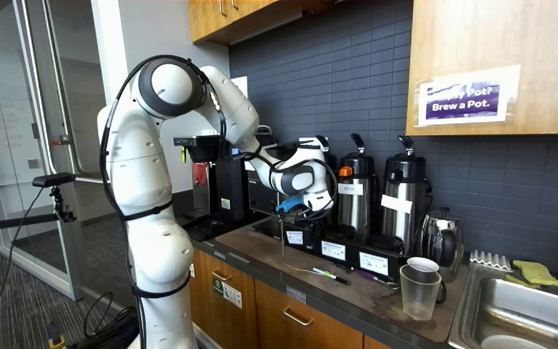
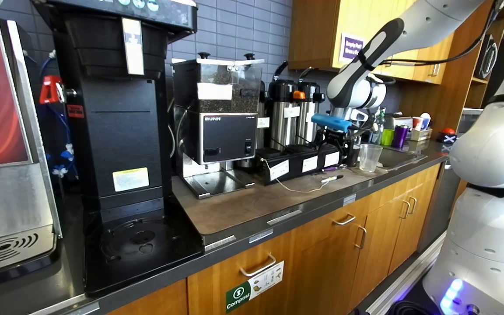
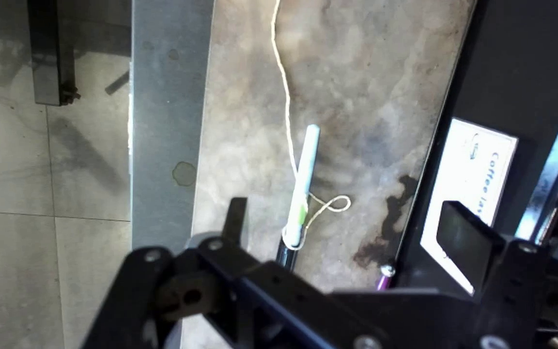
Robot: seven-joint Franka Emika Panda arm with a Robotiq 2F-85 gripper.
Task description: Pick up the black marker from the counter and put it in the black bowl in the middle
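Wrist view: gripper [image 3: 344, 206] spread over the marker [image 3: 302, 186]

Wrist view. Jaws stand wide apart. Marker shows in the gap, nearer the finger [image 3: 234, 220] at picture left: pale barrel, green patch, black end partly behind the linkage [image 3: 284, 300]. It lies on the brown mat [image 3: 356, 97] on the counter [image 3: 167, 106], thin string [image 3: 283, 72] looped about it.

In an exterior view: marker lies on the mat in front of a long black holder [image 1: 351, 257] with white labels [image 1: 333, 250], black end towards the clear cup [image 1: 417, 300]. Purple pen [image 1: 365, 275] just beside the holder. Round black tops [image 1: 387, 241] show in it; too dark to tell bowls from lids.

In an exterior view: gripper hangs over the counter, blue part [image 2: 330, 123] above it, fingers too dark to read. String runs from the holder's end to the marker.
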